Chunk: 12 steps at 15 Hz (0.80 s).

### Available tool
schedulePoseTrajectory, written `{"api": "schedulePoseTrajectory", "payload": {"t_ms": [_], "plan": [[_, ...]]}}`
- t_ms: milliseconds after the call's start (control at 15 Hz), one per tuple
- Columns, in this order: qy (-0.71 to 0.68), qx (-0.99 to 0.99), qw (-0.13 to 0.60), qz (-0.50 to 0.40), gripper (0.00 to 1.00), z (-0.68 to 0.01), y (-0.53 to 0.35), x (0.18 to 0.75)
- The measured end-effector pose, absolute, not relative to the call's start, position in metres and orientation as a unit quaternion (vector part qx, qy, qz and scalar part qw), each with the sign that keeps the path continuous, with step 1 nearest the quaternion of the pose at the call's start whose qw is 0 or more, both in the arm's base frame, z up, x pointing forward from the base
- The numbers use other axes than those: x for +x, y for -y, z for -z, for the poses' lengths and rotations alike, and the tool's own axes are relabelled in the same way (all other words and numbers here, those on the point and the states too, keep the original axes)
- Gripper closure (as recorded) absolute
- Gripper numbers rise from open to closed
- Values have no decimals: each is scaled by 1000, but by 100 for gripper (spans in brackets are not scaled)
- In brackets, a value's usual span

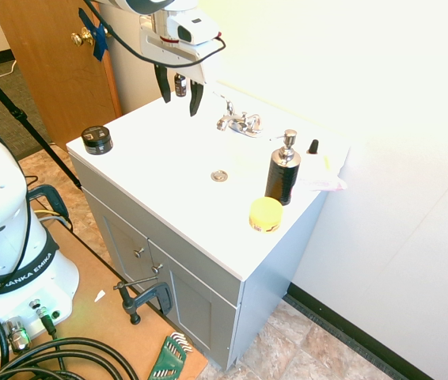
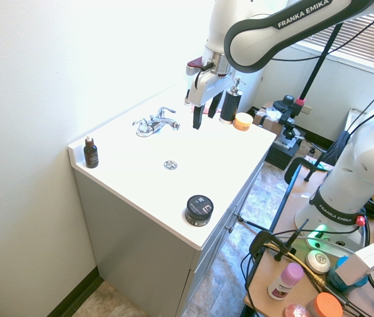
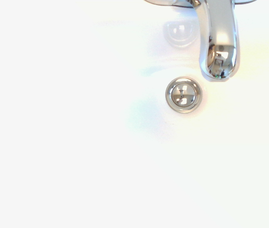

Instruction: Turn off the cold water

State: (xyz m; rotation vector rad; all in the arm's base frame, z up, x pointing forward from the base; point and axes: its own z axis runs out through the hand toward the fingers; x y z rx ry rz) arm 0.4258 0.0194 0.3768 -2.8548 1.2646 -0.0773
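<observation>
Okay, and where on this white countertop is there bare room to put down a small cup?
Bare room: the front stretch between the black jar and the yellow jar, before the drain. Crowded: the end where the yellow jar, pump bottle and black-capped item stand together.

Faucet (image 2: 154, 125): polished chrome, mirror-glossy, smooth. Drain stopper (image 3: 184, 95): shiny metal too. Countertop (image 1: 176, 182): smooth, white, glossy-looking. Vanity cabinet (image 1: 196, 293): smooth gray, low sheen; knobs (image 1: 138, 252) are shiny metal. Pump bottle (image 1: 282, 176): dark body with highlights, shiny metal top. Black jar (image 2: 199, 210): smooth, plastic-looking, slight gloss. Dropper bottle (image 2: 90, 153): dark, smooth, glossy. Door (image 1: 58, 55): brown wood look, brass-toned glossy knob. Gripper (image 1: 180, 96): matt black fingers. Robot arm (image 2: 260, 33): smooth white shell, soft sheen. Wall (image 2: 28, 72): matt white. Floor (image 1: 275, 344): mottled, stone-look.
</observation>
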Motion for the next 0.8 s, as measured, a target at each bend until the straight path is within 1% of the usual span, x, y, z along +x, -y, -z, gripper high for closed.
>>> {"api": "schedulePoseTrajectory", "payload": {"t_ms": [133,267,600,800], "plan": [[-409,-912,9,26,0,-377,-18,426],[-432,-900,4,47,0,-378,-8,438],[-483,-867,-48,112,0,-356,20,501],[-496,-857,-63,124,0,-334,31,532]]}}
